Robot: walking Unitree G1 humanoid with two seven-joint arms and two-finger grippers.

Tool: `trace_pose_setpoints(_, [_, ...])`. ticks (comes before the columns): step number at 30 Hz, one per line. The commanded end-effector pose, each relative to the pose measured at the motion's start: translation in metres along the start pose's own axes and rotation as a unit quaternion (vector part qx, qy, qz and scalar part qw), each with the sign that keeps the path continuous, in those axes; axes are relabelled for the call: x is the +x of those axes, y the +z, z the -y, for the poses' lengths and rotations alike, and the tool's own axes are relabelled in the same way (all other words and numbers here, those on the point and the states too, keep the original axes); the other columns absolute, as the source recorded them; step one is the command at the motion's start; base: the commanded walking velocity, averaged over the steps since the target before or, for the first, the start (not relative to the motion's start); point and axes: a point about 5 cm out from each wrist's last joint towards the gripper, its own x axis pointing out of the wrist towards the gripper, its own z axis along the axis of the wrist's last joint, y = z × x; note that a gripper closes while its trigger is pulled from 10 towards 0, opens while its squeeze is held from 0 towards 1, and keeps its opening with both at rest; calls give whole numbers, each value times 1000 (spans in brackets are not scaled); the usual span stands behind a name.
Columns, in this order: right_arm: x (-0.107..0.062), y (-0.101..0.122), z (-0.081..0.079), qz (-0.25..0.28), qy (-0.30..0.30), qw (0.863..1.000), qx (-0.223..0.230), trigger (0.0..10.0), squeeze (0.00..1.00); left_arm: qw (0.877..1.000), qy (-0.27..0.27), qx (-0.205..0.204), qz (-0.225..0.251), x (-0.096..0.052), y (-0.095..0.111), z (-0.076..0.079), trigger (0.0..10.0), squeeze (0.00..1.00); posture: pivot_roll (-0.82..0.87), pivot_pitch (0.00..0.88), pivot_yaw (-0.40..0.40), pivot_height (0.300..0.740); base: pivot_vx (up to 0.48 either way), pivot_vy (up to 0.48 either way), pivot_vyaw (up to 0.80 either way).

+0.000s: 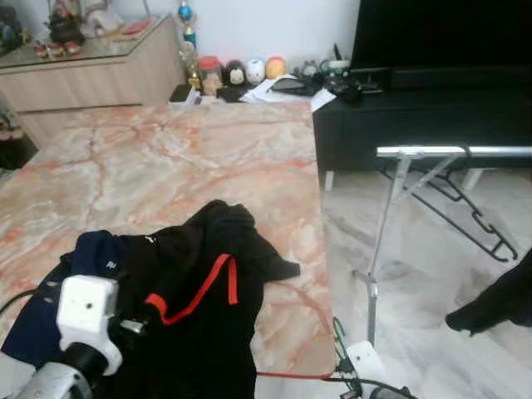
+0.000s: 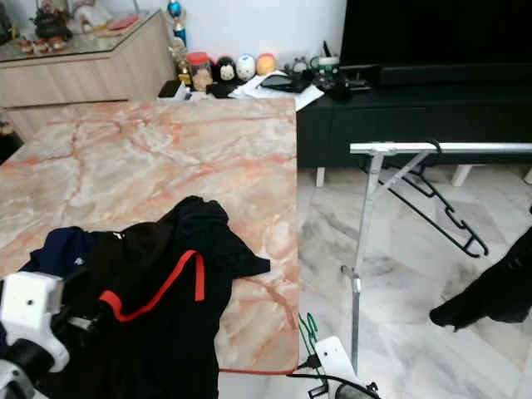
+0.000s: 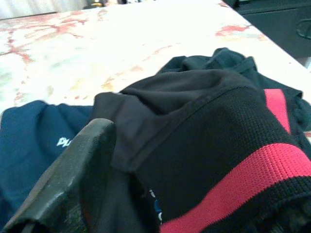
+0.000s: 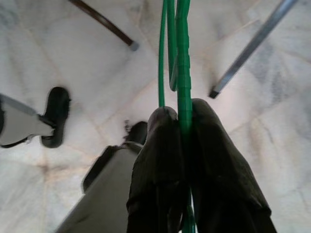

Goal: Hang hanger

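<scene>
A thin green hanger is pinched between the two black fingers of my right gripper, which is shut on it low beside the table's right edge; the hanger's green loop shows there too. A silver clothes rail stands to the right, with a black hanger hooked on it. On the near part of the marble table lies a black garment with a red stripe over a navy garment. My left gripper is pushed into the black garment, its fabric bunched against one finger.
A black TV stand with a TV is beyond the rail. A wooden sideboard and small figurines stand at the back. A dark shape lies on the marble floor at right. Cables trail under the table's edge.
</scene>
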Motion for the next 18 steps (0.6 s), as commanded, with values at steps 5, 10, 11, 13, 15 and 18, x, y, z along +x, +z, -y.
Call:
trace_pose_setpoints(5, [0,4,-2,5,4,1000,-5,10000,0,999,35,-24,14,2,-5,-2,10000,0,29,0,60,740,0,0,0])
trace_pose_setpoints(10, [0,4,-2,5,2,1000,-4,10000,0,1000,-6,-28,11,9,-9,15,10000,0,27,0,60,740,0,0,0])
trace_pose_setpoints(11, [0,4,-2,5,2,1000,-4,10000,0,999,-37,-18,-5,9,-12,22,10000,0,23,0,60,740,0,0,0])
trace_pose_setpoints(13, [0,4,-2,5,2,1000,-4,10000,0,997,-73,19,-26,8,-17,29,10000,0,23,0,60,740,0,0,0])
trace_pose_setpoints(15, [0,4,-1,5,2,1000,-4,10000,0,995,-86,36,-37,7,-20,32,10000,0,23,0,60,740,0,0,0])
trace_pose_setpoints(18, [0,4,-1,5,3,1000,-5,10000,0,997,-40,56,-27,13,-22,21,10000,0,29,0,59,740,0,0,0])
